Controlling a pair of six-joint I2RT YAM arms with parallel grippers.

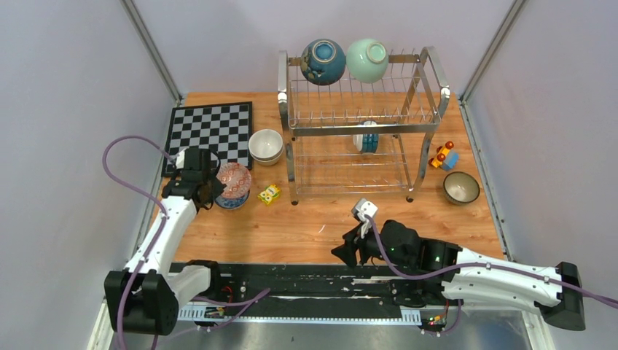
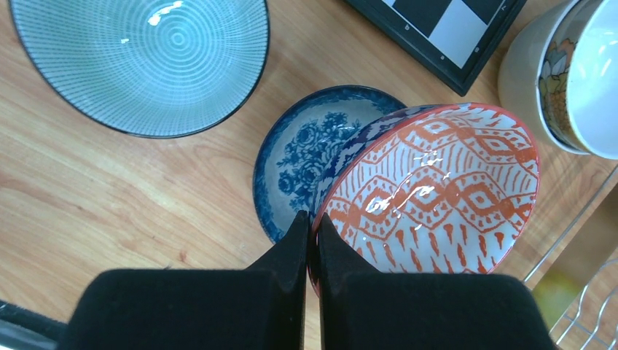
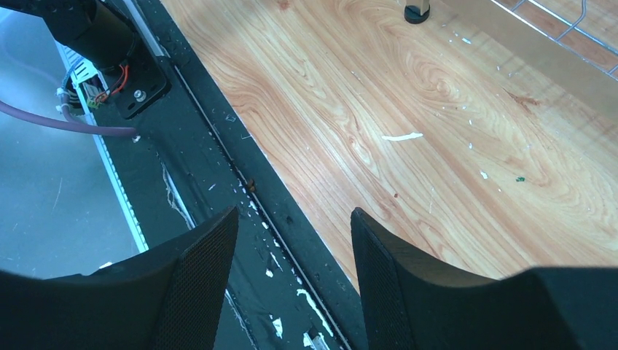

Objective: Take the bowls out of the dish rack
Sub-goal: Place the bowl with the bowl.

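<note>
Left gripper (image 2: 313,226) is pinched tight on the rim of the red bowl (image 2: 437,189). That bowl sits tilted over the blue floral bowl (image 2: 299,160) on the table (image 1: 321,219), left of the rack (image 1: 361,124) and by the chessboard (image 2: 444,29). Can't quite tell if those two bowls touch. Right gripper (image 3: 293,219) has its jaws well apart with nothing in them, hanging over the table's near edge. On the rack's top tier: a navy bowl (image 1: 323,60) and a mint bowl (image 1: 366,60). A third bowl (image 1: 366,137) stands on edge on the lower tier. Cream bowls (image 1: 266,146) are stacked near the rack's left leg.
</note>
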